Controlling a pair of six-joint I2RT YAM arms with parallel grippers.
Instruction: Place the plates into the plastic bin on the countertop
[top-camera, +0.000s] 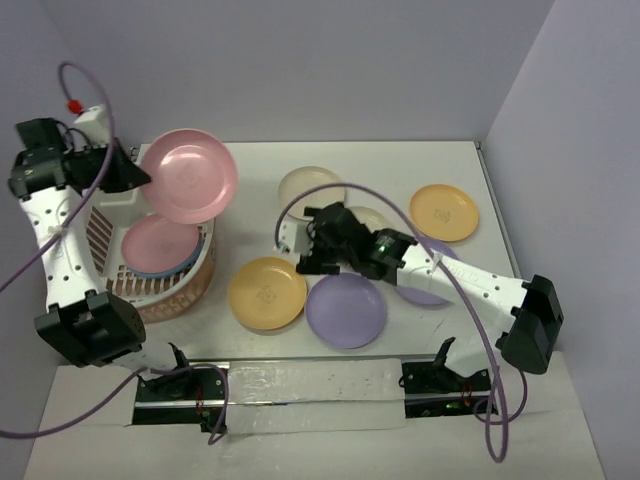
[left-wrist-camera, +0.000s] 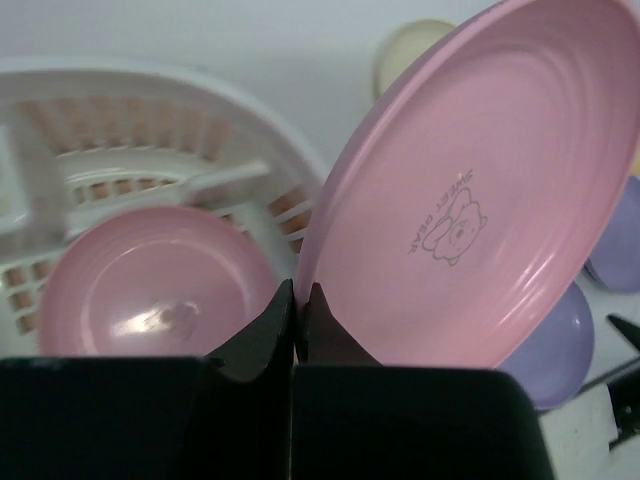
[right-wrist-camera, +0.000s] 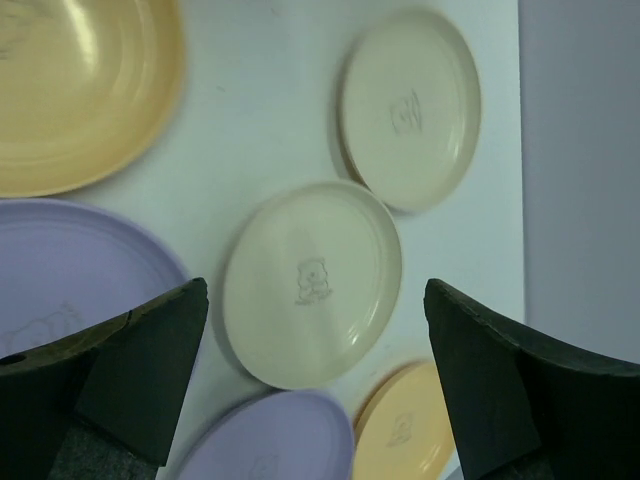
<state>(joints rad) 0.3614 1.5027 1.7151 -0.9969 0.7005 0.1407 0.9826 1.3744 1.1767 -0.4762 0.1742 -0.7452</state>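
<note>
Left side: the left gripper (top-camera: 140, 178) is closed on the rim of a pink plate (top-camera: 188, 175), which is held clear of the countertop (top-camera: 260, 200) and steeply tilted, its face turned up and outward. The plastic bin (top-camera: 205, 262) lies below the plate and toward the near side; in the left wrist view it is seen to the left of the fingertips, with a second pink plate (top-camera: 160, 242) already lying flat inside on a blue one. The release is judged to depend on the plate being carried back over the bin's middle and levelled, since its far edge overhangs the rim. Right side: the right gripper (right-wrist-camera: 320, 300) is spread wide and empty, with a cream plate (right-wrist-camera: 312, 282) lying flat directly beneath the gap between its fingers. Another cream plate (right-wrist-camera: 410, 105) lies just beyond. The loose plates on the countertop are all nearer the right arm.
</note>
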